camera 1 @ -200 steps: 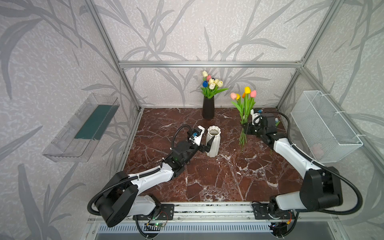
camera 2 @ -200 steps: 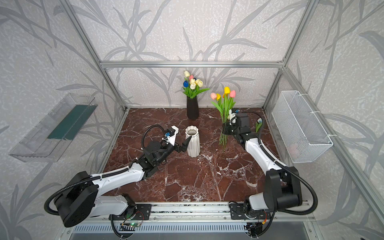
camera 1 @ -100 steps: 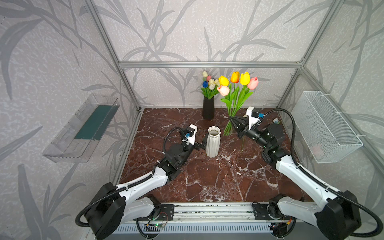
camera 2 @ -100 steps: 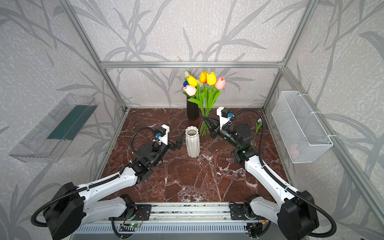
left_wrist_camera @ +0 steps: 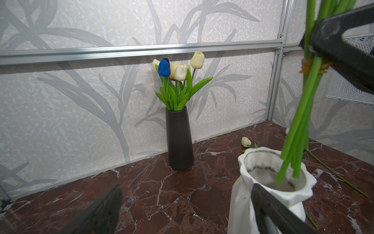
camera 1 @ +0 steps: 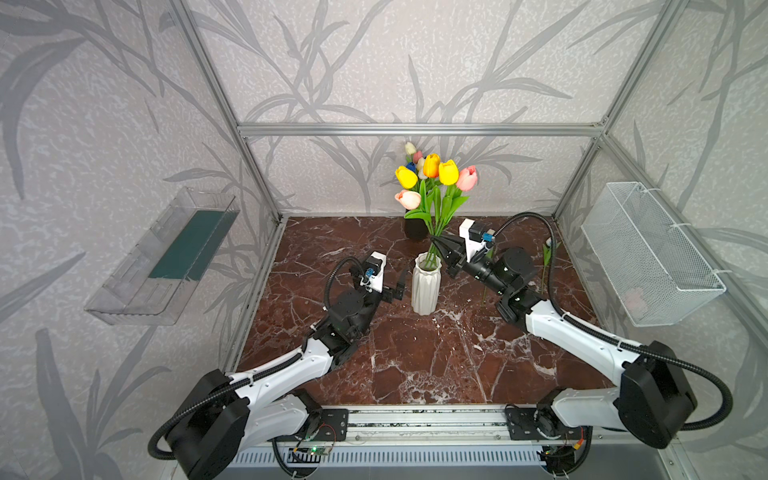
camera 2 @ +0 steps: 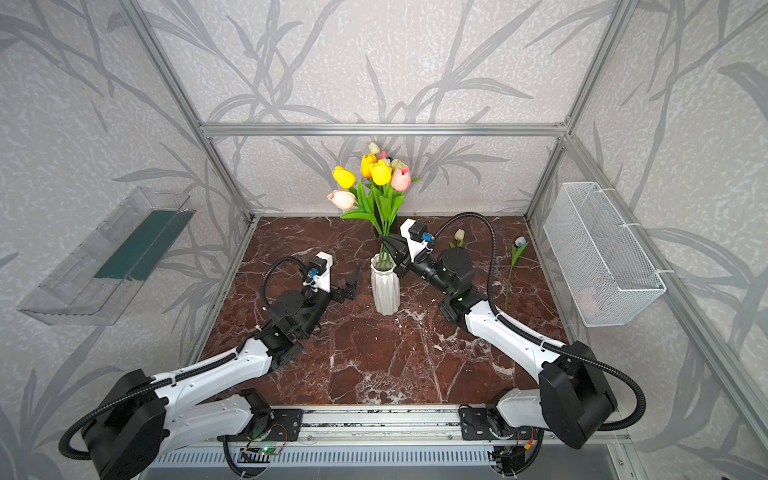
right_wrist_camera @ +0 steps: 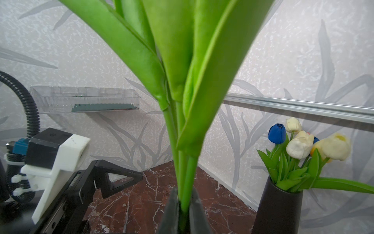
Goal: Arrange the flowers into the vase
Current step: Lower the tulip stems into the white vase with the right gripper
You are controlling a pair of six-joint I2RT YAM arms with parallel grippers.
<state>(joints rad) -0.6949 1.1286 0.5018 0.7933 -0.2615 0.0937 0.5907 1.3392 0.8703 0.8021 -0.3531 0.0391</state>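
The right gripper (camera 1: pixel 436 242) (camera 2: pixel 384 242) (right_wrist_camera: pixel 183 194) has its jaws pressed tight on the green stems of a bunch of tulips (camera 1: pixel 434 195) (camera 2: pixel 380 195). The heads are yellow, orange and pink. The bunch stands almost upright, leaning a little toward 1 o'clock. A tan band (left_wrist_camera: pixel 307 66) ties the stems right where the jaws pinch them. The cut ends of the stems (left_wrist_camera: pixel 297 141) are already inside the mouth of the white vase (camera 1: pixel 426 286) (camera 2: pixel 385 291) (left_wrist_camera: pixel 242 192), just below the rim – they hang there, and I cannot tell if they reach the bottom.

The white vase stands upright near the middle of the counter (camera 1: pixel 415 365), a little toward 12 o'clock. At 9 o'clock from it is the left gripper (camera 1: pixel 395 289) (camera 2: pixel 349 286) (left_wrist_camera: pixel 186 188), high over the counter. Its jaws are spread wide and hold nothing. One finger is just beside the wall of the vase; whether it touches I cannot tell.

At 12 o'clock, close to the back wall, a black vase (camera 1: pixel 415 227) (left_wrist_camera: pixel 179 139) (right_wrist_camera: pixel 277 206) holds other tulips (left_wrist_camera: pixel 178 81) – blue, cream and white heads.

Between 1 and 2 o'clock two loose tulips lie on the counter, one with a cream head (camera 2: pixel 459 235) and one with a pale blue head (camera 2: pixel 519 242).
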